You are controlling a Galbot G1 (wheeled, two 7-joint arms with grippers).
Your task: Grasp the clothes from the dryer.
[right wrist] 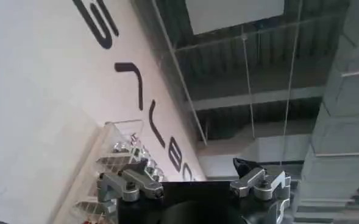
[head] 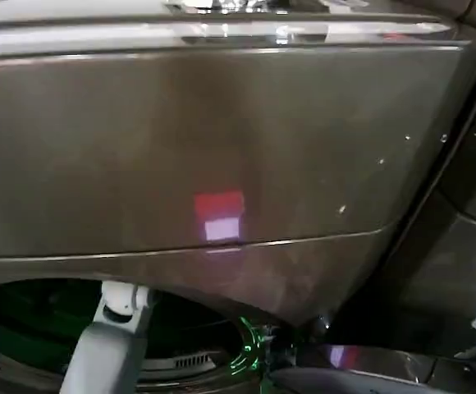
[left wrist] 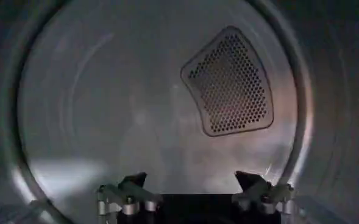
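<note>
The head view shows the glossy grey-brown metal front panel of the dryer (head: 221, 139) filling most of the picture, with a small red and white reflection near its middle. Below the panel's lower edge, the dark round door opening (head: 41, 320) curves across the bottom left. The light grey left arm (head: 111, 345) reaches up into that opening from below.

In the left wrist view, the left gripper (left wrist: 191, 182) sits inside the round silver metal drum (left wrist: 106, 109), facing the drum's back wall. Its two dark fingertips (left wrist: 133, 180) stand well apart, released and holding nothing. A dark perforated vent panel (left wrist: 231, 82) with a honeycomb of small holes is set into the back wall, off to one side of the centre. No clothes can be made out in the part of the drum that is visible.

In the right wrist view, the right gripper (right wrist: 194, 176) points up toward a white wall with black lettering (right wrist: 118, 73) and a grey ceiling with beams (right wrist: 258, 73). Its fingers are spread, grasping nothing.
</note>
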